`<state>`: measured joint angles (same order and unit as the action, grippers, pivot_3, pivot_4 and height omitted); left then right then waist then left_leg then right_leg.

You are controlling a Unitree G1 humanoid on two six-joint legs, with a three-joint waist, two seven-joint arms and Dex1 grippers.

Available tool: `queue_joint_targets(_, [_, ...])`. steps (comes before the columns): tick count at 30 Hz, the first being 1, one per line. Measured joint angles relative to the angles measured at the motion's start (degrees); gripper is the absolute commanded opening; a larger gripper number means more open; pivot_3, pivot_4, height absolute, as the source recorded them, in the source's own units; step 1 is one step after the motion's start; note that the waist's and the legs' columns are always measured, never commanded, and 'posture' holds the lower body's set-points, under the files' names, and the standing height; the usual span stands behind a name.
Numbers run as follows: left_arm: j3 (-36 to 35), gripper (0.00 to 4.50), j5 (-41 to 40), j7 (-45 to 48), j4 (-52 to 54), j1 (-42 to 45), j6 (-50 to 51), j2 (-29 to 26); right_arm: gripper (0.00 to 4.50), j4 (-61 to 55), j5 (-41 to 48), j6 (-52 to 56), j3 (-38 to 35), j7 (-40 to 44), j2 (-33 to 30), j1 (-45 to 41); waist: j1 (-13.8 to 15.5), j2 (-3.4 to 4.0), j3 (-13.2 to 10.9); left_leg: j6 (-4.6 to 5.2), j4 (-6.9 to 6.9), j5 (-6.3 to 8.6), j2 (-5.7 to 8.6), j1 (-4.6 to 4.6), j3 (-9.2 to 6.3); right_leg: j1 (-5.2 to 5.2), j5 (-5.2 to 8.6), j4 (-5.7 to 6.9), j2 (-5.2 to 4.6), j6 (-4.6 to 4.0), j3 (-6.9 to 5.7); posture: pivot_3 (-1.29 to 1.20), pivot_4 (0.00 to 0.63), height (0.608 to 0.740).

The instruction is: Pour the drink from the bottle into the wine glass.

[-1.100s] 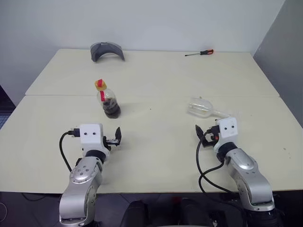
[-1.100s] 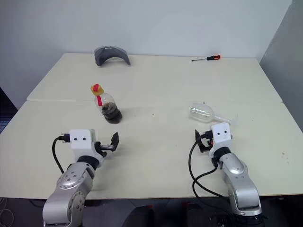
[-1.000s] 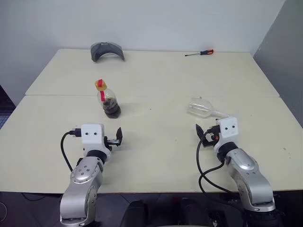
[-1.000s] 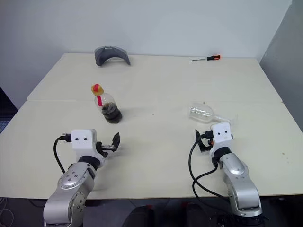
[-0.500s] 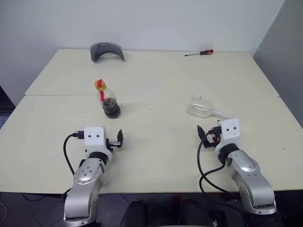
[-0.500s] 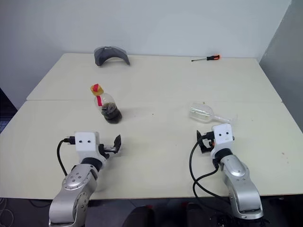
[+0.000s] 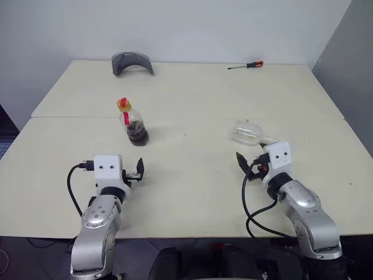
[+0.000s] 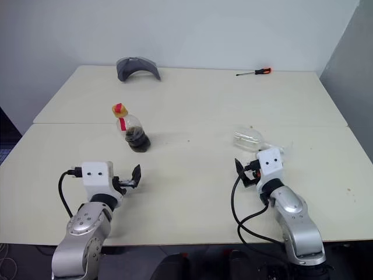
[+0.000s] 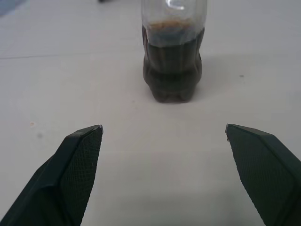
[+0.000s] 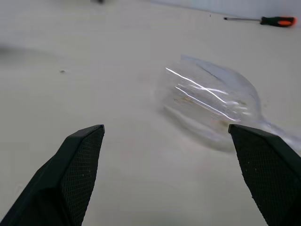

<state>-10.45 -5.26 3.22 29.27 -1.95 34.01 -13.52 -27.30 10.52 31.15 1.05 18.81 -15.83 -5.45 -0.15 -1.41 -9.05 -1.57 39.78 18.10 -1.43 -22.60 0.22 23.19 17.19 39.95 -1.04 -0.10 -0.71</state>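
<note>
Meanwhile, my left gripper (image 7: 139,170) hovered near the front edge of the tabletop (image 7: 192,99), its two black fingers spread wide and holding nothing. Straight ahead of it, toward the left side of the tabletop and well apart from my fingers, the bottle (image 7: 132,122) stood upright, its yellow cap on and the drink (image 9: 172,66) filling only its lower body.

My right gripper (image 7: 242,163) hung over the right half of the tabletop near the front edge, jaws likewise fully parted and empty. Just beyond it the wine glass (image 7: 249,132) lay on its side, its bowl pointing toward the middle of the tabletop and its stem toward the right edge. In the right wrist view the bowl (image 10: 211,104) lay between my two fingers' lines but ahead of them, not touched.

At the far edge, a grey curved object (image 7: 132,62) rested close to the left corner and a screwdriver (image 7: 246,65) with an orange-red handle lay toward the right corner, both well apart from bottle and glass.
</note>
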Motion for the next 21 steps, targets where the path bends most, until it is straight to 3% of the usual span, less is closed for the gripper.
queue_joint_targets(9, [1.1, 4.49, 2.8, -0.3, -5.3, 3.2, -5.7, -1.5, 4.50, -2.8, 24.6, 4.8, -4.3, 20.0, -8.1, -6.0, 0.0, 0.02, 0.0, 0.09, 0.00, 0.05, -0.01, -0.01, -0.03, -0.02, 0.00, -0.01, 0.00, -0.01, -0.02, 0.00, 0.150, 0.740])
queue_joint_targets(21, [2.0, 4.49, 6.2, -1.9, -13.3, 10.9, -10.6, -1.4, 4.50, -2.7, 29.0, 6.9, -1.7, 20.6, -8.2, -9.7, 0.1, 0.01, 0.0, 0.08, 0.03, 0.05, -0.01, -0.03, -0.03, -0.02, -0.01, 0.00, -0.01, -0.01, -0.03, 0.00, 0.150, 0.740])
